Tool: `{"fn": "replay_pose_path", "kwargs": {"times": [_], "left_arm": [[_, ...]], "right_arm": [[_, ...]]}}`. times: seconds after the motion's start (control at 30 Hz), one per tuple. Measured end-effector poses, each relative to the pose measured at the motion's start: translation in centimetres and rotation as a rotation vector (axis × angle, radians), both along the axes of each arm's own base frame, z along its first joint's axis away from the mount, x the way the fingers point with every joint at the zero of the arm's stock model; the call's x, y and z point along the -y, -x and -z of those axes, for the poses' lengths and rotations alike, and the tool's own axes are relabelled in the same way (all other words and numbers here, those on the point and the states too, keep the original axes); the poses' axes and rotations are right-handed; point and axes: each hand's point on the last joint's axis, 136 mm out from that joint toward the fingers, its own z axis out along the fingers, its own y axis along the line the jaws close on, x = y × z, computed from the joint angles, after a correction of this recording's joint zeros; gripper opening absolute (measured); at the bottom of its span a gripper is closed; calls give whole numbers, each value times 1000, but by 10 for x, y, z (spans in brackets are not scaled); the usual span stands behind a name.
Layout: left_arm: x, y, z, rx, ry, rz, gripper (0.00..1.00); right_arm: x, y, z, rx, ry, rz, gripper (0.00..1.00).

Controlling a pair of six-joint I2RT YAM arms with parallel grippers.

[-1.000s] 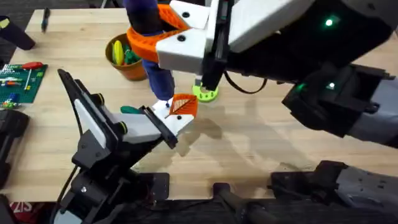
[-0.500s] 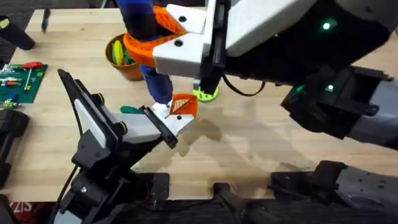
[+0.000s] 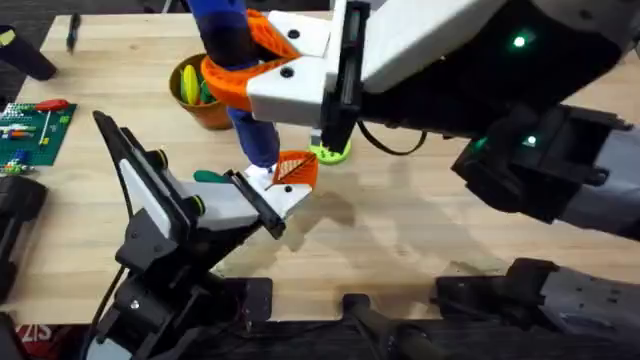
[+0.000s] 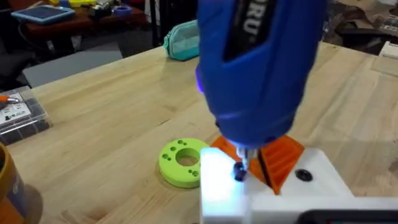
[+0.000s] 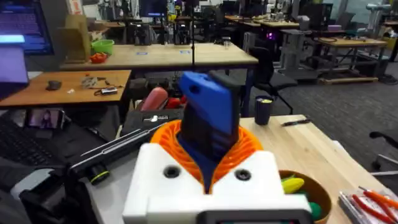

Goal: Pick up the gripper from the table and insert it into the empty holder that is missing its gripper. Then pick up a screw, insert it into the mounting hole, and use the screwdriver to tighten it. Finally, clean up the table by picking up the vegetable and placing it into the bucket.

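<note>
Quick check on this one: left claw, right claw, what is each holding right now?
Left claw: nothing; the white holder with the orange gripper is part of the claw itself.
Right claw: shut on the blue screwdriver, tip down at the holder.

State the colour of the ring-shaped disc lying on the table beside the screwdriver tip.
Lime green; the ring-shaped disc shows best in the left wrist view.

Light wooden table (image 3: 420, 230) with bucket (image 3: 205, 105), lime-green disc (image 4: 181, 163), circuit board (image 3: 30, 128).

We see the screwdriver (image 4: 258, 62) upright | tip on white holder (image 4: 261, 193) | orange gripper (image 4: 277, 158) behind | green ring (image 4: 183, 162) beside
</note>
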Motion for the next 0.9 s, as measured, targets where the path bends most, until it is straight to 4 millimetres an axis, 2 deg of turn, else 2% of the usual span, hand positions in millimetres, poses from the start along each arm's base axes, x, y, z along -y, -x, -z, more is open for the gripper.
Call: {"fn": "replay_pose_path", "kwargs": {"times": [0.9], "left_arm": [[0,0,0,0,0,4,8]], "right_arm": [[0,0,1,15,8,3,31]]}}
